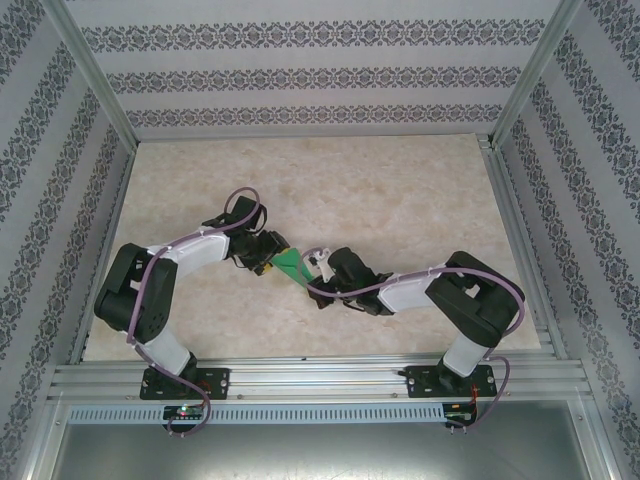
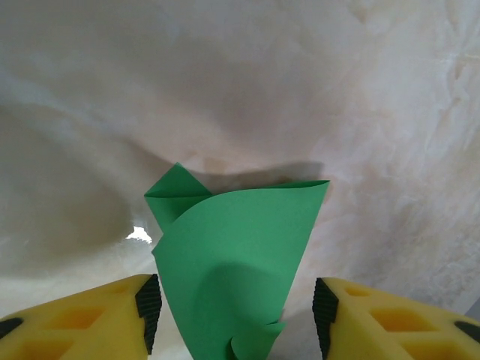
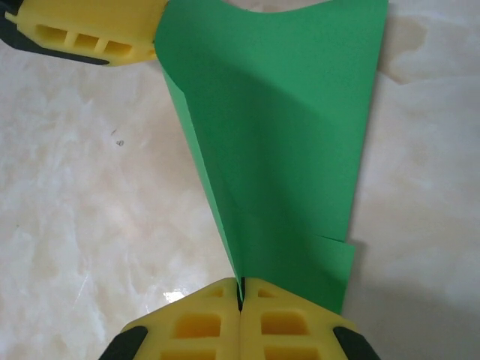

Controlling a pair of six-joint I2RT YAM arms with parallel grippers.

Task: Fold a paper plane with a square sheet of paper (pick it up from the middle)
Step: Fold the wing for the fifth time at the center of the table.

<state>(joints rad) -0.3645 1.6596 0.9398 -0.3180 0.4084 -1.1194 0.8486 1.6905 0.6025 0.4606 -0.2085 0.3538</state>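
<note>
Worktop (image 1: 300, 180), pale marbled: lying bare across its whole far half and along the left and right edges, with patterned walls (image 1: 300, 75) and metal frame posts closing in those three sides. Both arms are reaching in from the near edge and meeting around the middle of the worktop, somewhat nearer the near edge than the far one. Sheet of paper (image 1: 290, 265), bright green, folded to a tapering wedge: sitting between the two grippers at that middle spot and casting a shadow on the marble. Right gripper (image 3: 240, 296): its yellow fingers are pressing together on the narrow end of the sheet (image 3: 285, 150), the paper fanning wider away from them, one long edge creased and a small notch showing in the side just beside the grip. Left gripper (image 2: 236, 319): its fingers are standing apart, one on each side of the sheet (image 2: 232, 255); the paper is lying close to the left pad (image 2: 150, 304) with a visible gap to the other pad. A folded corner is poking out behind the curled top edge.
</note>
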